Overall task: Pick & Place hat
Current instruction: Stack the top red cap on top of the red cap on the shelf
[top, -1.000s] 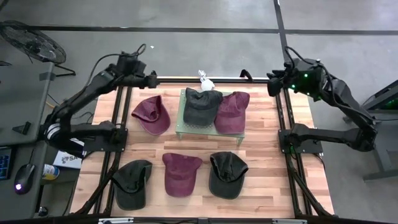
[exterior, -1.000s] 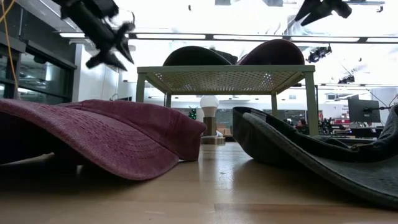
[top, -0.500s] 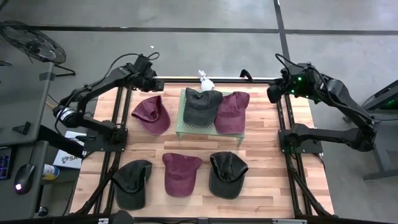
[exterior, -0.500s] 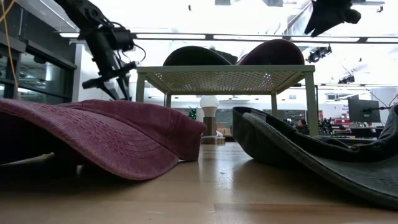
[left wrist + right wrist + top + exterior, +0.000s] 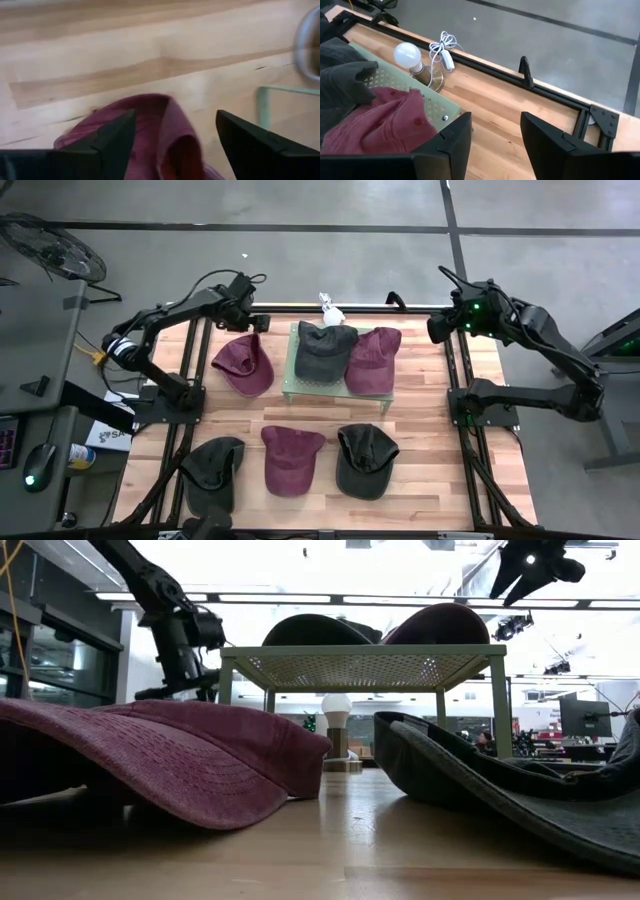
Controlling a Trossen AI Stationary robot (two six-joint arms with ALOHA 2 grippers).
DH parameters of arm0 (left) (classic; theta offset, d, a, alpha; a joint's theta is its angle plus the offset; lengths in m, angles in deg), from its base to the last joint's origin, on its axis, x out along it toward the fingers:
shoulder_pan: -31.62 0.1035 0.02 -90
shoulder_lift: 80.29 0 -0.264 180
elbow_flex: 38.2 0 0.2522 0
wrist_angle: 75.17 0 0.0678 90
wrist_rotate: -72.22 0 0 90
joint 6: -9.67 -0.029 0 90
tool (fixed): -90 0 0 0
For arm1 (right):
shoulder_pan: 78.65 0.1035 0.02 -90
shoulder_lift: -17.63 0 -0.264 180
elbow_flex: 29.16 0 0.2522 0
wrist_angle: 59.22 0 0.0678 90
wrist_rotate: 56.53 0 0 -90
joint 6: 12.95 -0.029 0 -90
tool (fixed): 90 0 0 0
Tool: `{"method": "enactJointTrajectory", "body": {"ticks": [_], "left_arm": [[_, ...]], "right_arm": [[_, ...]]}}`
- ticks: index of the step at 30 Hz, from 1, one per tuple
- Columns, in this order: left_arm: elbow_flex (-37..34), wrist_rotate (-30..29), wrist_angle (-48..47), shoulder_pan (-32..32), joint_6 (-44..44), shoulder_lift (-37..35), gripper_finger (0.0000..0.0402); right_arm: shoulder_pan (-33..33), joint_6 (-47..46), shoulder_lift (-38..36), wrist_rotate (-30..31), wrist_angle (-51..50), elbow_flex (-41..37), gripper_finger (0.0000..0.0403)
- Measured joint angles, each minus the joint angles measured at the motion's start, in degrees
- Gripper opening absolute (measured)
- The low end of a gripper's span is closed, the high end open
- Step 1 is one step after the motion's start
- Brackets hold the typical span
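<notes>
Left gripper (image 5: 256,326) hovering with fingers spread just above the maroon hat (image 5: 244,364) at the table's far left.

The maroon hat is lying on the wooden table (image 5: 420,420) directly below and slightly ahead of the left gripper's fingertips, untouched, with the pale green rack (image 5: 290,380) just beside it toward the table's middle. The rack is carrying a dark grey hat (image 5: 324,348) and a second maroon hat (image 5: 372,358). The right gripper (image 5: 437,328) is waiting above the far right corner with its fingers parted and nothing between them; the rack's corner and a small lamp (image 5: 412,59) are lying ahead of it. Three more hats (image 5: 290,460) are sitting in a row along the near edge, well apart from both grippers.
</notes>
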Motion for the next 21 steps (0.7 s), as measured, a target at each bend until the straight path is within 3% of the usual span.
{"method": "enactJointTrajectory", "body": {"ticks": [12, 21], "left_arm": [[0.0, 4.4, -1.2, -1.8, 1.7, 2.1, 0.0274], [0.0, -1.7, -2.7, -6.6, 5.9, 2.1, 0.0172]], "right_arm": [[0.0, -0.4, 1.9, -0.5, -0.5, 0.0, 0.0161], [0.0, -0.4, 1.9, -0.4, -0.5, 0.0, 0.0165]]}}
